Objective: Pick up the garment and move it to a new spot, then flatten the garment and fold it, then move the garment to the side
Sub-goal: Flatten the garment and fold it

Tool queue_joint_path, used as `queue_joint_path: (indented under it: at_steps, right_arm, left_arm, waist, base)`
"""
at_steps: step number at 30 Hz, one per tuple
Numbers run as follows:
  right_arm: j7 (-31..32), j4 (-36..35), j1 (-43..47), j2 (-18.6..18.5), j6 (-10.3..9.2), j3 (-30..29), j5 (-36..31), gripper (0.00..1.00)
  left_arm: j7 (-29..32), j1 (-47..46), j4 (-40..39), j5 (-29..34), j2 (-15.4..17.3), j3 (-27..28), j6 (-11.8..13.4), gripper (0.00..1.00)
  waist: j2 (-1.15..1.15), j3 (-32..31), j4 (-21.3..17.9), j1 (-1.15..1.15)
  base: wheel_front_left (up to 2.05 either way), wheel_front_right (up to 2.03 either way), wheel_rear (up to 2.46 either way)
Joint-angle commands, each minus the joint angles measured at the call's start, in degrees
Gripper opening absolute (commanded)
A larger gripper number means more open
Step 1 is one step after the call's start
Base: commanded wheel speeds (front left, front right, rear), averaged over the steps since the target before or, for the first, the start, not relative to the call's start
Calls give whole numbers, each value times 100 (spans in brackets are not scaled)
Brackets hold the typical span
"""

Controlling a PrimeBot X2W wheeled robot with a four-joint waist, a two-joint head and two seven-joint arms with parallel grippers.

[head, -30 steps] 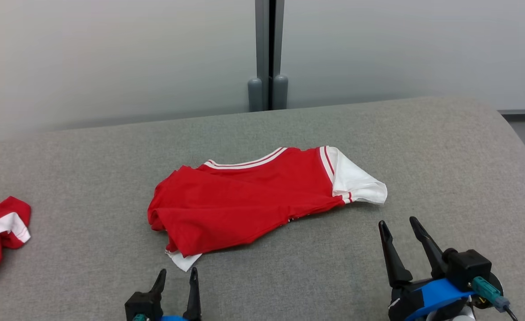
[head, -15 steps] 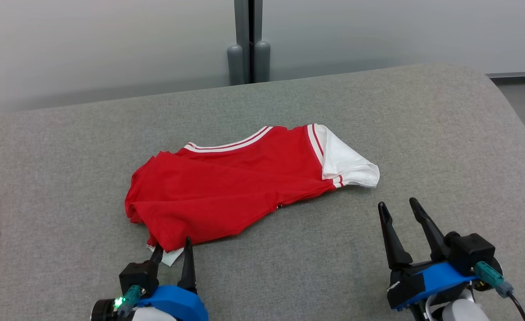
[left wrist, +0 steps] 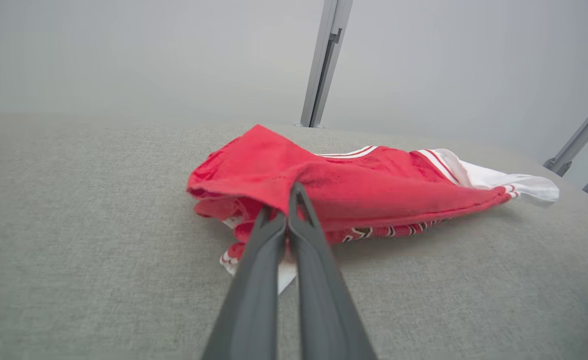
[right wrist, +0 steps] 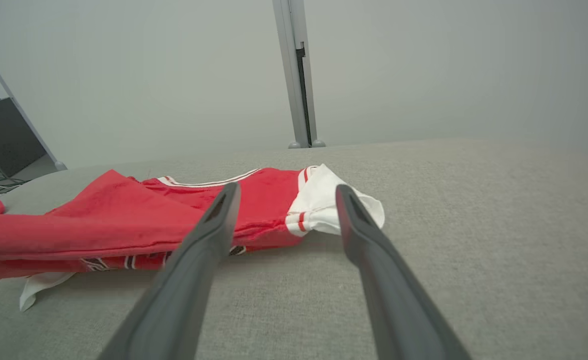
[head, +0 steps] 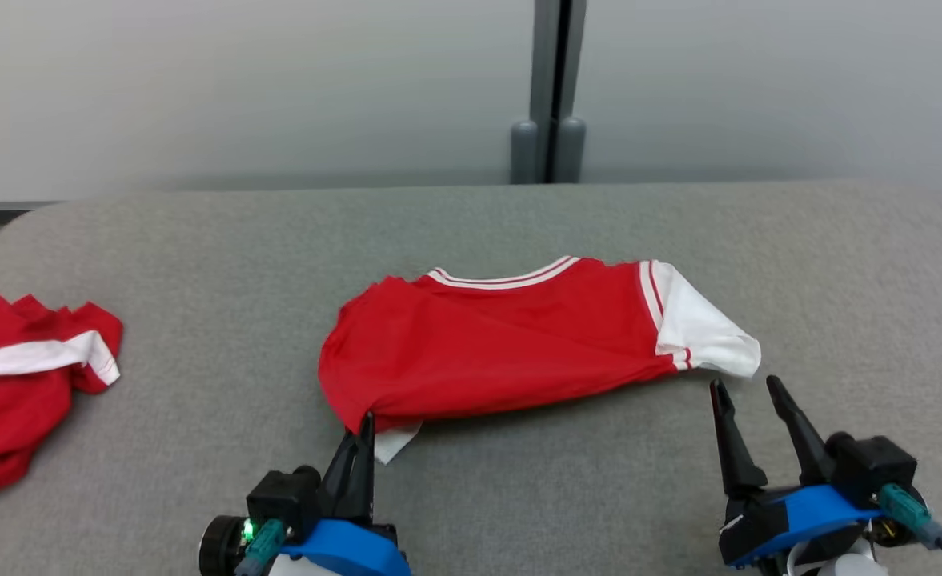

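The garment [head: 503, 344] is a red shirt with white, red-striped sleeves, lying folded across the middle of the grey padded surface [head: 471, 232]. My left gripper [head: 365, 428] is shut on the garment's near left corner, where the red cloth lifts into a ridge [left wrist: 294, 175] above the closed fingers [left wrist: 259, 260]. Under that corner a white sleeve edge [head: 394, 440] pokes out. My right gripper [head: 747, 390] stands open just in front of the white sleeve [head: 703, 336] at the garment's right end, not touching it. In the right wrist view the sleeve [right wrist: 318, 205] lies between and beyond the spread fingers [right wrist: 214, 225].
Another red and white garment [head: 14, 384] lies bunched at the left edge of the surface. A grey wall with a vertical post [head: 551, 88] stands behind. Bare grey surface stretches to the right [head: 863, 304] and along the front.
My left gripper has reached forward to the garment's near left corner and shut on it, raising the cloth. The head camera has shifted. My right gripper stays open.
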Motion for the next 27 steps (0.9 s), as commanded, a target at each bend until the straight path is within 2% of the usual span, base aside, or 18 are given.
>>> queue_joint_path:
  at_steps: [1, 7, 11, 18, 19, 20, 21, 22, 27]
  right_arm:
    - [-24, 9, 31, -9, 1, -40, 12, 100]
    - [-22, 31, -70, -6, 1, 40, 145, 100]
    - [-22, 17, -164, -13, 1, 229, 161, 100]
    - [-22, 32, -305, -10, 1, 207, -13, 100]
    - [-23, 38, -316, -9, 1, 191, -32, 100]
    - [-22, 37, -317, -9, 1, 148, -52, 100]
    - [-23, 37, -320, -8, 1, 116, -64, 100]
    - [-22, 38, -315, -8, 1, 81, -74, 100]
    - [-23, 12, -250, -7, 1, -3, -143, 100]
  left_arm:
    - [-15, 61, -39, -16, 1, -48, -35, 0]
    - [-15, 219, 189, -226, 0, -81, 14, 0]
    - [-16, 21, 565, -406, -1, -6, 118, 0]
    - [-15, -375, 1228, -590, 6, 496, 564, 0]
    - [-15, -431, 1329, -535, 0, 570, 621, 20]
    - [-16, -492, 1386, -528, 3, 623, 668, 48]
    - [-16, -510, 1458, -496, 2, 675, 709, 83]
    - [-16, -513, 1493, -465, -1, 709, 729, 100]
    - [-16, -309, 1199, -257, -1, 856, 864, 100]
  waist:
    - [0, 28, 121, 1]
    - [0, 65, 301, 1]
    - [0, 208, 114, 1]
    - [0, 398, -303, 1]
    - [0, 395, -352, 1]
    - [0, 389, -382, 1]
    - [0, 377, -413, 1]
    - [0, 367, -429, 1]
    - [0, 224, -425, 1]
  base:
    - [0, 0, 0]
    - [0, 0, 0]
    - [0, 0, 0]
    - [0, 0, 0]
    - [0, 0, 0]
    - [0, 0, 0]
    - [0, 0, 0]
    - [0, 0, 0]
    - [0, 0, 0]
